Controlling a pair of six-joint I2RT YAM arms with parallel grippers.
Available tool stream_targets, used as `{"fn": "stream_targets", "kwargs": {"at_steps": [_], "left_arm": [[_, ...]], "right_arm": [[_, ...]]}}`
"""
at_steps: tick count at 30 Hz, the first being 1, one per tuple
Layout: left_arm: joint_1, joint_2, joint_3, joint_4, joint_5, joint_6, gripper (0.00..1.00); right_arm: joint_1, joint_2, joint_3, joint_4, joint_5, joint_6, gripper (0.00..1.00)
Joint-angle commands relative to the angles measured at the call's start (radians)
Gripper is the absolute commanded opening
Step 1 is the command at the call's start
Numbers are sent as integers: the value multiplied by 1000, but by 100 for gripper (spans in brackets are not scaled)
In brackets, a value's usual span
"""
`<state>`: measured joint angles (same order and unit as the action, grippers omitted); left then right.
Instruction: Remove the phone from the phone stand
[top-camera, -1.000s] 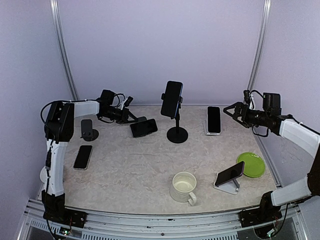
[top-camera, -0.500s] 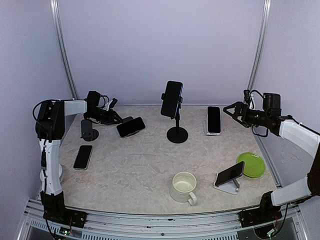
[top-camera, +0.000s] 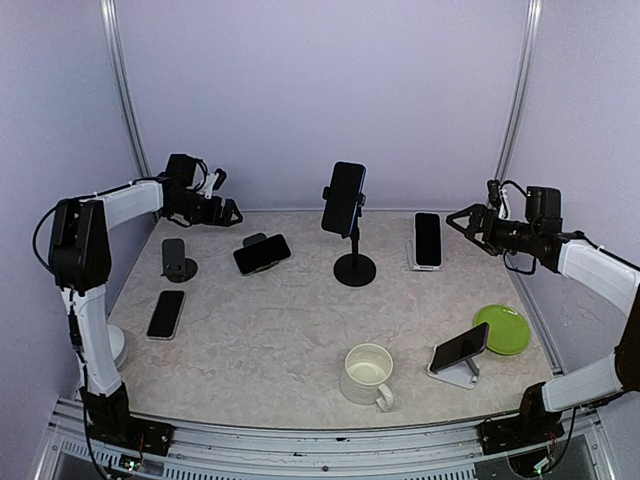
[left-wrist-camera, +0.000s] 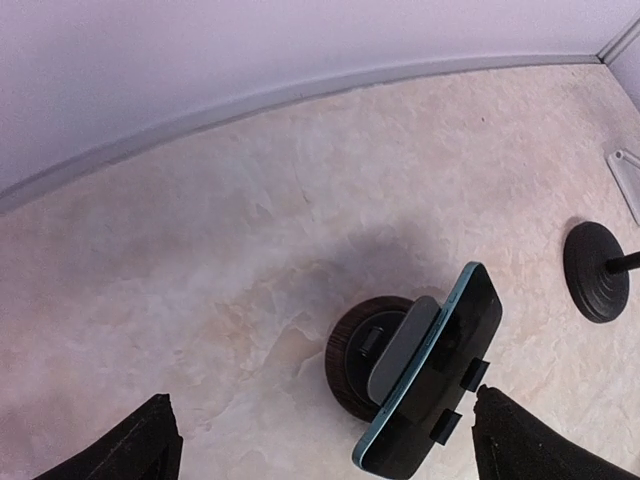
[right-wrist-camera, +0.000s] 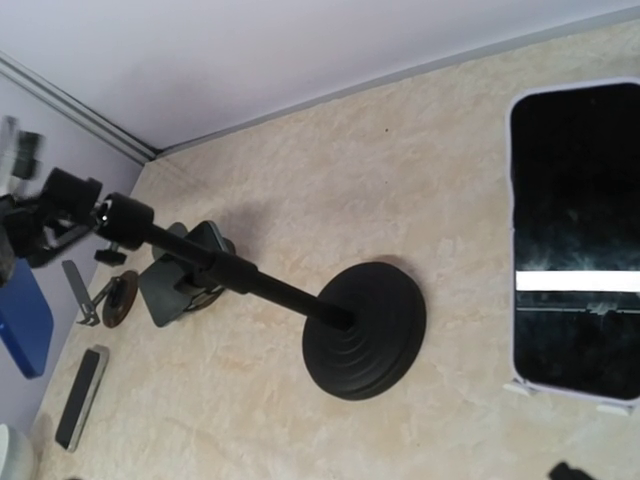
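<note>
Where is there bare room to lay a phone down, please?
The widest bare beige marble tabletop is mid-table, between the flat black phone, the cream ceramic mug and the tall black stand's round base. A smaller patch separates that base from the round green plate. Back-left, around the dark phone on its round stand, is crowded.

A dark-screened phone (top-camera: 264, 254) with a teal-blue edge is being carried in landscape on a small phone stand (top-camera: 250, 240) made up of a round dark base and a grey back plate. The phone is being propped at a tilt against that plate, with its screen facing up. Two small black tabs are being shown along one long edge. The pair is being supported on the far-left part of the table (top-camera: 280, 330).
</note>
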<state>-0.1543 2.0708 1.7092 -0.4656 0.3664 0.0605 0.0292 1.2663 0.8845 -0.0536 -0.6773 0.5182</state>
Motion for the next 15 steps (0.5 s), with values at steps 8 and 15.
{"fn": "stream_targets", "kwargs": {"at_steps": [8,15], "left_arm": [[-130,-323,-203,45,-356,186,99],[-196,-357,-337,33,-357,283,99]], "right_arm": [[11,-3,6,3,1,-51,100],[11,-18,-11,6,-10,-52,100]]}}
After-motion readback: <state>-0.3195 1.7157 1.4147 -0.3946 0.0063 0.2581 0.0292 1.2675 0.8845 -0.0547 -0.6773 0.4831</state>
